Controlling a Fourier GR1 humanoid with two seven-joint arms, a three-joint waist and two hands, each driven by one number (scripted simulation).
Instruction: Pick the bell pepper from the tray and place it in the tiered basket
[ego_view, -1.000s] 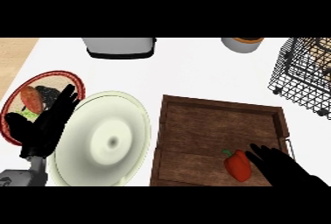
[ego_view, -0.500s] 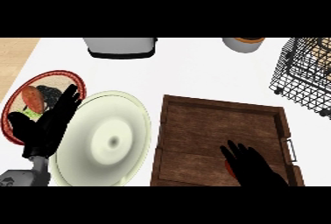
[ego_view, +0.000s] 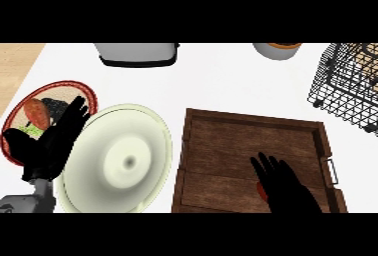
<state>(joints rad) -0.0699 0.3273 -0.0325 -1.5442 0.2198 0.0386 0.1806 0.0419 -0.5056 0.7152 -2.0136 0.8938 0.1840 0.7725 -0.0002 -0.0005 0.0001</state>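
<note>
**Tray** (ego_view: 244, 135): dark wood, walled, on the white desk (ego_view: 221, 85).

**Pepper** (ego_view: 260, 189): in the tray's near right part. Only a red sliver shows at the left edge of the palm; the rest is hidden.

**Right hand** (ego_view: 286, 190): laid over the pepper, fingers (ego_view: 267, 167) straight and apart, pointing to the tray's far wall. Not clamped on anything visible.

**Left hand** (ego_view: 55, 142): resting left of the tray, fingers up and relaxed, holding nothing.

**Basket** (ego_view: 351, 85): black wire, beyond the tray's far right corner, well apart from the pepper.

**Plate** (ego_view: 125, 160): pale, just left of the tray.

**Hazards, judged:**
- With the fingers not curled round it, a lift could come up empty.
- A closing palm may roll the rounded pepper toward the tray's near wall.
- The hidden pepper leaves the grasp unchecked.
- On the carry, the tray's right wall or the basket's wire rim could knock the pepper free.
</note>
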